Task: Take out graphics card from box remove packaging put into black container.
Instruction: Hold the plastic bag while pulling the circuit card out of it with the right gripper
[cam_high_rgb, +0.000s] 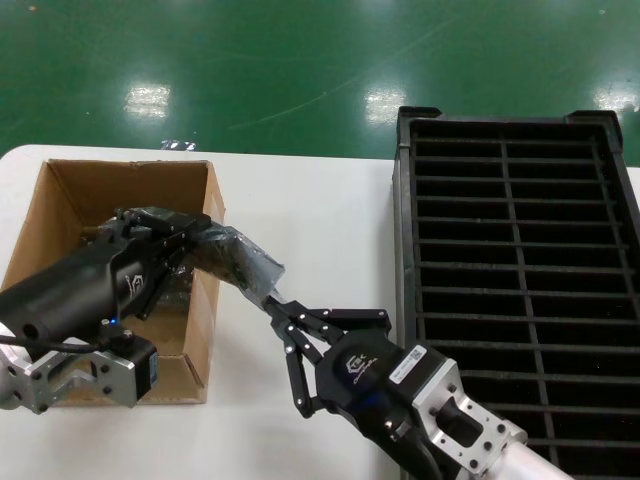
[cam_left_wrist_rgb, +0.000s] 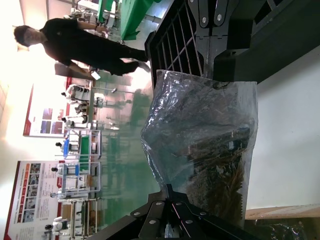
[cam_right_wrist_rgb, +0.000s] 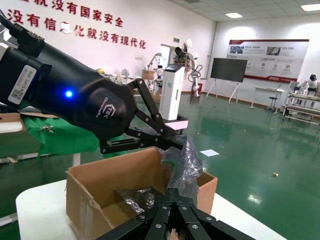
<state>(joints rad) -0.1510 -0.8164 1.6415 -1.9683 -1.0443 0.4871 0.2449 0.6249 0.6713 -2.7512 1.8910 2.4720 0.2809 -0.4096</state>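
The graphics card (cam_left_wrist_rgb: 220, 155) shows as a dark shape inside its crinkly translucent packaging (cam_high_rgb: 238, 258), which is held in the air across the right wall of the brown box (cam_high_rgb: 60, 200). My left gripper (cam_high_rgb: 192, 228) is shut on the bag's end over the box; in the left wrist view its fingertips (cam_left_wrist_rgb: 170, 192) pinch the bag's edge. My right gripper (cam_high_rgb: 272, 304) is shut on the opposite end of the packaging (cam_right_wrist_rgb: 186, 162), just outside the box. The black container (cam_high_rgb: 405, 220) stands empty on the right.
Another shiny wrapped card (cam_right_wrist_rgb: 134, 198) lies on the floor of the box (cam_right_wrist_rgb: 90, 190). White table (cam_high_rgb: 320, 210) lies bare between box and container. Beyond the table's far edge is green floor (cam_high_rgb: 300, 60). A person (cam_left_wrist_rgb: 85, 45) stands far off.
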